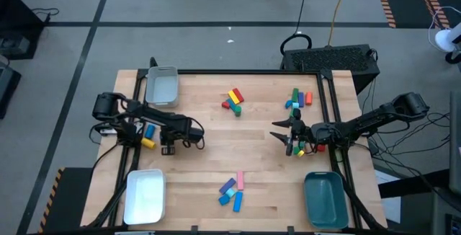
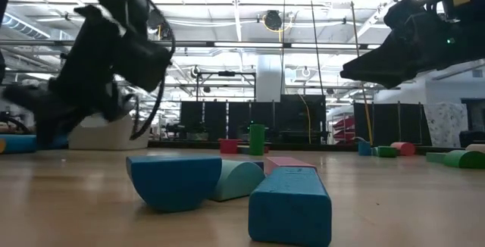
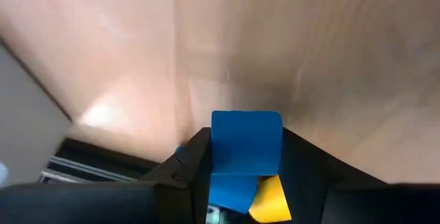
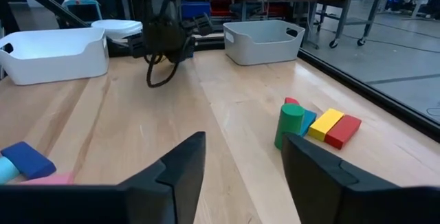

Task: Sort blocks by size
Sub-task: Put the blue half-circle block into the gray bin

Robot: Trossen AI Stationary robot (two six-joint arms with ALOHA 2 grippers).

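Blocks are being picked: a blue block (image 3: 245,145) is pinched by the left end effector (image 3: 245,176); the right end effector (image 4: 237,176), spread, holds nothing. Carrying to a tray (image 1: 162,85) is judged next.

Wooden table (image 1: 209,156); grey tray (image 1: 162,85), white tray (image 1: 145,195), teal tray (image 1: 325,198) at its corners.

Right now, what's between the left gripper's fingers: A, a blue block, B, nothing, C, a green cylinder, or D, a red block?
A: the left wrist view shows a blue block clamped between the left gripper's dark fingers, with a yellow block just beside it.
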